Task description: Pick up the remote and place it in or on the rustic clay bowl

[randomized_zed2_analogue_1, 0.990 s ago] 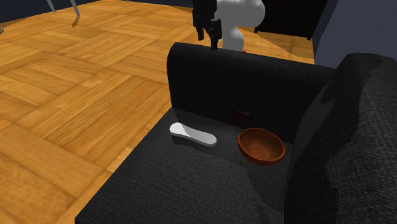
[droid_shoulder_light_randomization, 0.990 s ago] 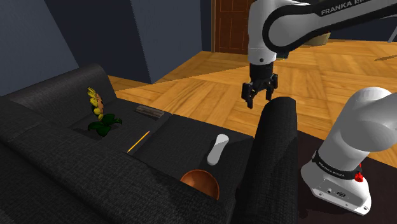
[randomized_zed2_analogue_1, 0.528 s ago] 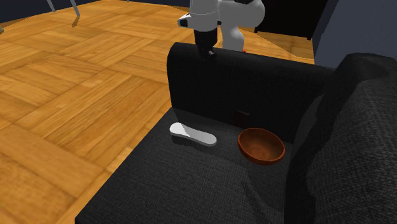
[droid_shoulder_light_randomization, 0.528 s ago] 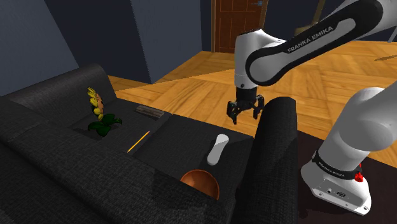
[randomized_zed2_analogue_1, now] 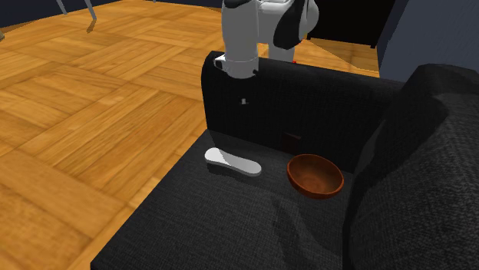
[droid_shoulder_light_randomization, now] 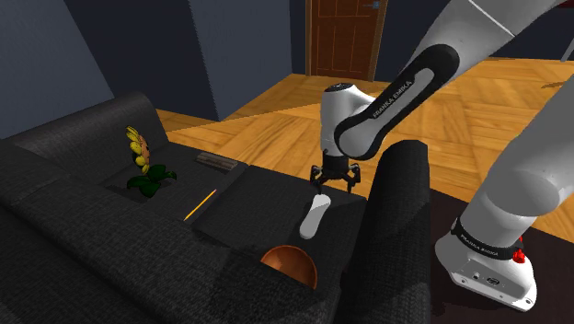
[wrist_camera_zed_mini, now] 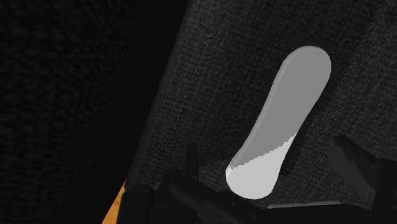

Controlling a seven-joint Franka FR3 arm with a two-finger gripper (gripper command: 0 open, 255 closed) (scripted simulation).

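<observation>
My all-black gripper (droid_shoulder_light_randomization: 332, 179) has dropped low over the seat — fingers wide apart, holding nothing. Just beneath lies the slim white remote (droid_shoulder_light_randomization: 315, 216), flat on the black fabric sofa (droid_shoulder_light_randomization: 253, 198), near the round brown clay bowl (droid_shoulder_light_randomization: 292, 262).

Shoulder view beside arm (droid_shoulder_light_randomization: 396, 87) base, down over sofa (droid_shoulder_light_randomization: 258, 195) — second exterior faces arm across same sofa; wrist close above it.

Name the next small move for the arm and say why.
Probably lower straight down. The open pincer hovers just above one end of the white remote, which sits in the gap untouched and lies flat on the sofa seat.
</observation>
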